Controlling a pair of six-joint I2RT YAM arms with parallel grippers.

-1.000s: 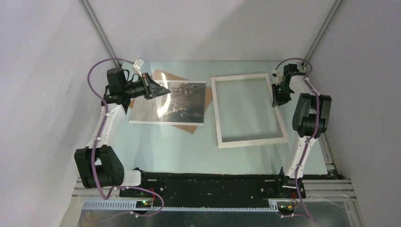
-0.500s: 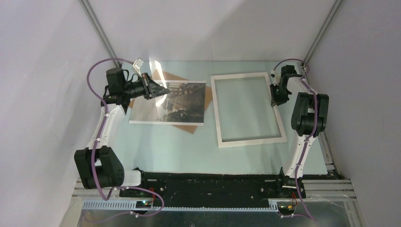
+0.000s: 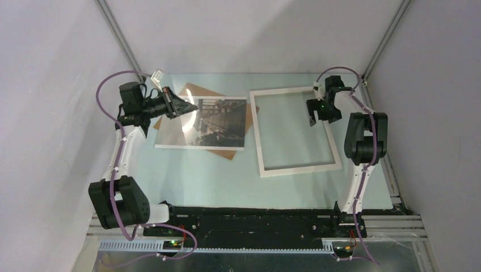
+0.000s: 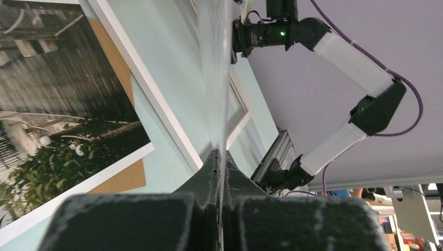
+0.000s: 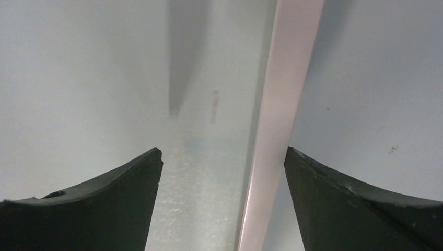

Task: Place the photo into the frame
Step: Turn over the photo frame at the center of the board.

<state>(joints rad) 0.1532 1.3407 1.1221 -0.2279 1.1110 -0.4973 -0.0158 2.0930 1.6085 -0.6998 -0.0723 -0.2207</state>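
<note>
Clamping left fingers [image 4: 206, 175] on a clear pane [image 4: 214, 78] over the photo [image 3: 218, 122]. Holding right fingers [image 5: 104, 204] apart astride the frame [image 3: 299, 168].

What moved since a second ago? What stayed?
The right gripper swung left, from the right edge of the frame to over its opening, and the frame slid slightly left. The left gripper, shut on the clear sheet, edged left. The photo and brown board stayed.

On my feed, a brown backing board [image 3: 226, 152] lies flat on the pale green counter [image 3: 193, 178], left of centre. Only its corners show. A clear sheet [image 4: 213, 78], pinched in the left tool [image 4: 218, 155], stands tilted above it and catches glare.
</note>
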